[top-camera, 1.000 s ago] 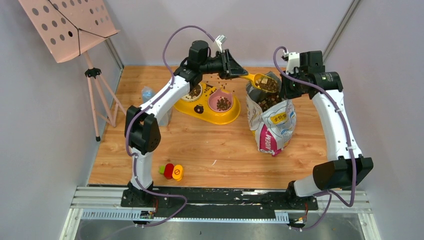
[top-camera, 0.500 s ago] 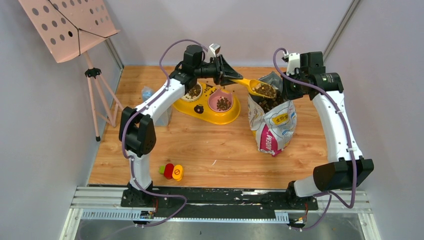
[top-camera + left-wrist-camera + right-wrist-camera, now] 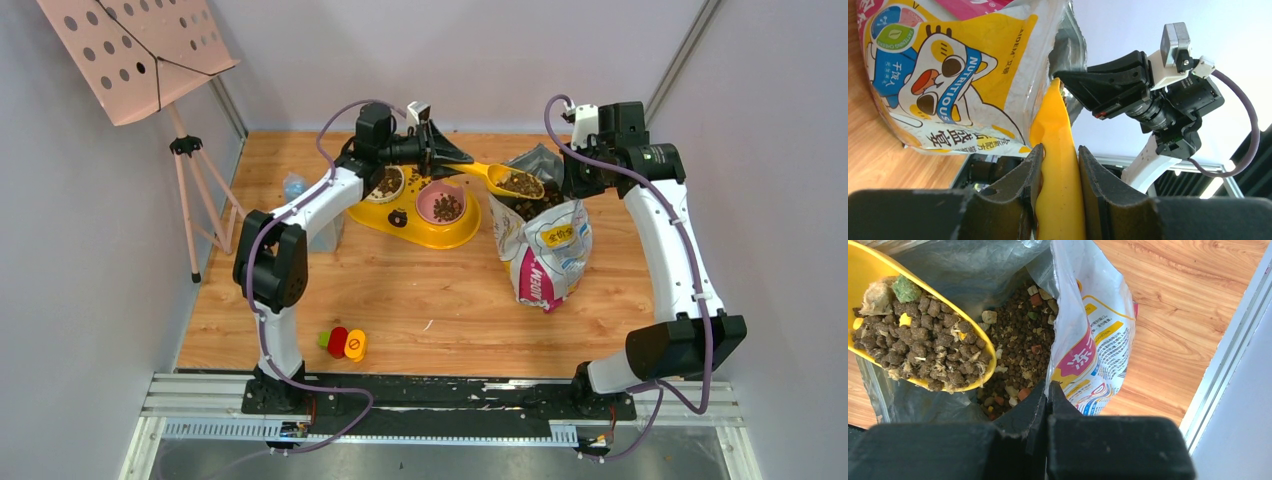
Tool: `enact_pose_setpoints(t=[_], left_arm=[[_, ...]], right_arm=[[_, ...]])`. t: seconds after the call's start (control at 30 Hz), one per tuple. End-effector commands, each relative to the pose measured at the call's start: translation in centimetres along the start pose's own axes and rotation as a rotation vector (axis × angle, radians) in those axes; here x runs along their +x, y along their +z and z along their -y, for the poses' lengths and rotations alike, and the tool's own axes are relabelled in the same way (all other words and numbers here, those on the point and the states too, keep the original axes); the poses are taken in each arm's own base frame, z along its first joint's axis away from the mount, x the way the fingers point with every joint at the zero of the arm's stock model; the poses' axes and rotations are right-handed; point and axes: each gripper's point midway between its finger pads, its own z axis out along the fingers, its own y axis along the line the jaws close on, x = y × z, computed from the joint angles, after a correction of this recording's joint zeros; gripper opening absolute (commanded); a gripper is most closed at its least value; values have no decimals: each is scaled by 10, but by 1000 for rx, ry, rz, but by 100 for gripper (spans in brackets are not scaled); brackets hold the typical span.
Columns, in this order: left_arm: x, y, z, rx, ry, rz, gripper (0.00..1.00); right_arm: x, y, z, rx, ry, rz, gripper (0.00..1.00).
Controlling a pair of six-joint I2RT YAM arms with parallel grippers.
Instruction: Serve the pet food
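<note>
Obs: left hand (image 3: pixel 1060 150) clamped on the handle of the yellow scoop (image 3: pixel 505 180), which sits roughly level over the mouth of the bag (image 3: pixel 548 250); right hand (image 3: pixel 1047 390) pinched together on the bag's foil rim, holding it open. The pet food (image 3: pixel 923 347) is heaped in the scoop bowl, with more loose in the bag and some in both bowls of the yellow feeder (image 3: pixel 400 222) on the bench (image 3: pixel 400 300). Judgement: kibble is light, dry and free-rolling, not graspable directly, so carry it by the scoop handle with the bowl level, since a heaped load will likely shed pellets on any tilt or jolt.
</note>
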Motion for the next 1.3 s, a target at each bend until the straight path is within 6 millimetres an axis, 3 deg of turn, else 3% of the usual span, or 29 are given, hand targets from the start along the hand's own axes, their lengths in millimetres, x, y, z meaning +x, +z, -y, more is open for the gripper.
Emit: enact_pose_setpoints(t=[0.0,0.37,0.63,0.97,1.27], left_arm=[[11,-25,48,99,82,-2,0],[6,-57,61,138,67,52,0],[-11,-87,67,145,85,126,0],[-41,-141,34,75,87,270,0],[-50,-151,-3,-7,95,311,0]], right_arm=[[-5,-1,7,25,1,9,0],[-2,-4,9,39,-7,1,0],[-3,-1,9,34,-3,-4,0],[-9,-3,5,12,-1,13,0],[-19,-8,-1,-20,12,50,0]])
